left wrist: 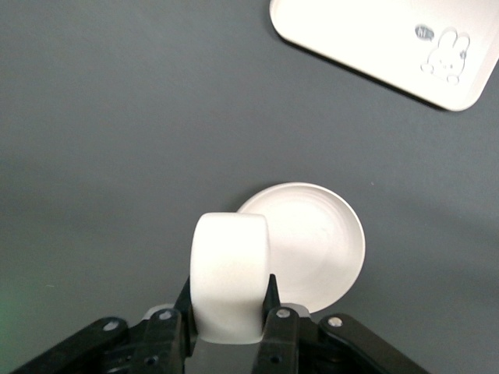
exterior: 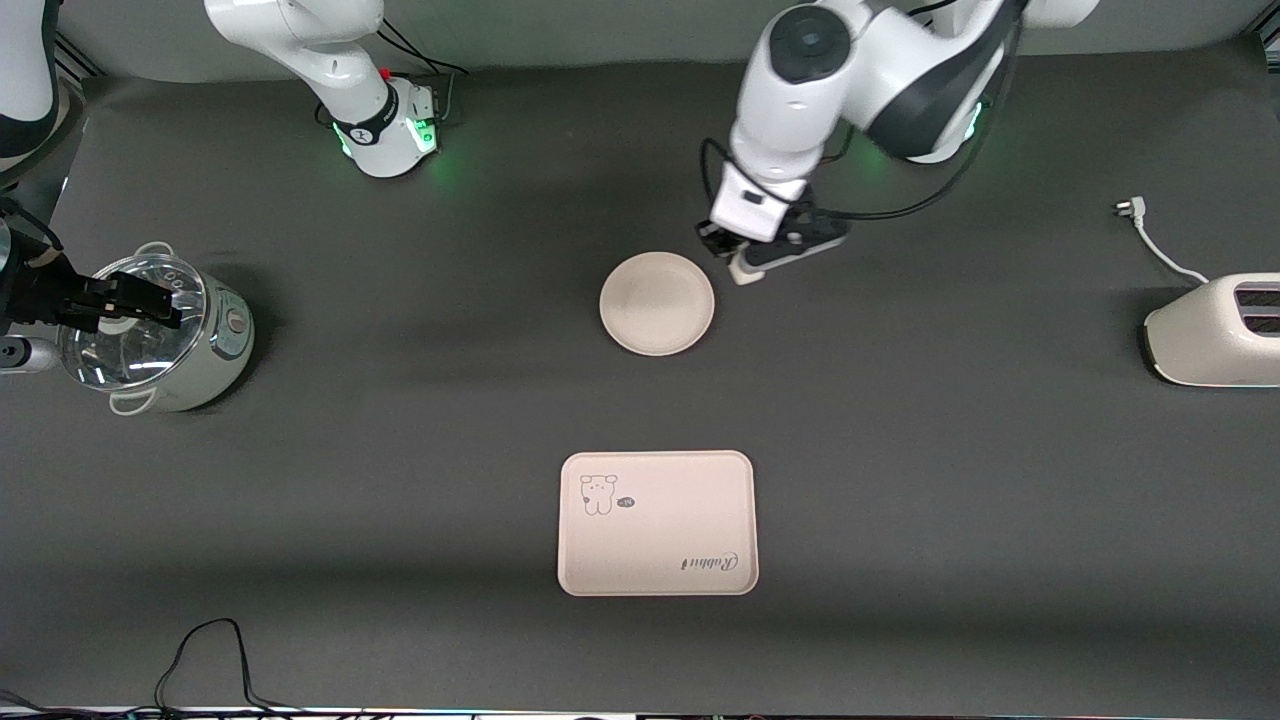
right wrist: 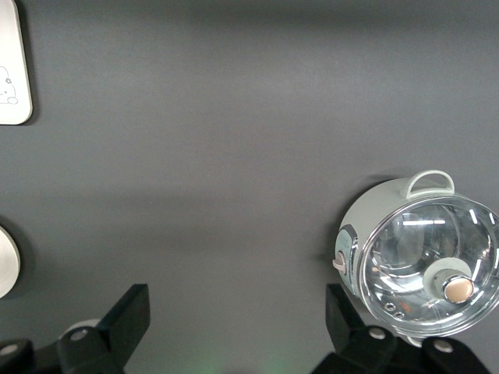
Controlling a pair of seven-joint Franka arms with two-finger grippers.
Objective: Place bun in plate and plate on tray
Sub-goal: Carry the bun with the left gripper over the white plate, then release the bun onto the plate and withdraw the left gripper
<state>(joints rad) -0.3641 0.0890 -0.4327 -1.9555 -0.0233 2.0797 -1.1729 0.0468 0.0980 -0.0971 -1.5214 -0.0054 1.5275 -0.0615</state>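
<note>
My left gripper is shut on the small white bun and holds it over the table right beside the round cream plate, at the plate's rim toward the left arm's end. In the left wrist view the bun sits between the fingers, with the plate just past it and empty. The cream tray with the bear drawing lies nearer to the front camera than the plate, and it also shows in the left wrist view. My right gripper is open and empty, waiting over a pot.
A pale green pot with a glass lid stands at the right arm's end; it shows in the right wrist view. A white toaster with its cord stands at the left arm's end. A black cable lies near the front edge.
</note>
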